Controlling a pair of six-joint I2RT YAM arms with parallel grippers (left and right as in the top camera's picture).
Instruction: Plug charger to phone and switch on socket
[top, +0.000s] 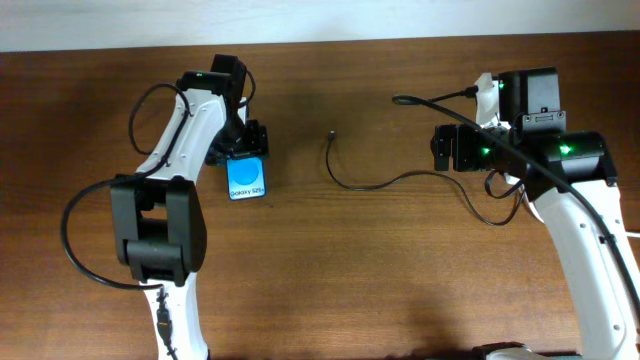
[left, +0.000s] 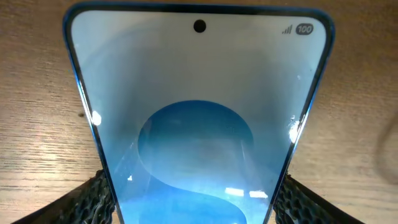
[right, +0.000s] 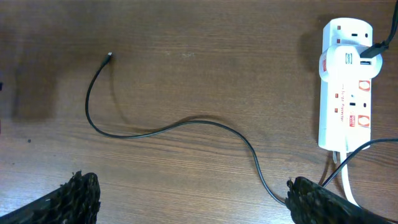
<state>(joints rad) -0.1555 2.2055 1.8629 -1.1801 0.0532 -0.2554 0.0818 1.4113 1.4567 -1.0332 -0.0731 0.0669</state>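
The phone (top: 247, 178) is held tilted just above the table with its blue screen lit. It fills the left wrist view (left: 199, 124). My left gripper (top: 240, 150) (left: 189, 202) is around its middle, with a finger pressed on each long edge. The charger, a thin black cable (top: 362, 186), curves across the table middle to a small plug tip (top: 331, 136) (right: 109, 56). My right gripper (top: 445, 148) (right: 193, 202) is open and empty above the cable (right: 186, 122). The white socket (right: 345, 87) is to its right, with a black plug in it. In the overhead view the right arm mostly hides the socket (top: 487, 95).
A thick white cord (right: 347, 186) leaves the socket's near end. Thicker black robot cables (top: 80, 250) loop beside the left arm, and another (top: 430, 100) runs by the right arm. The table's far edge meets a white wall (top: 320, 15).
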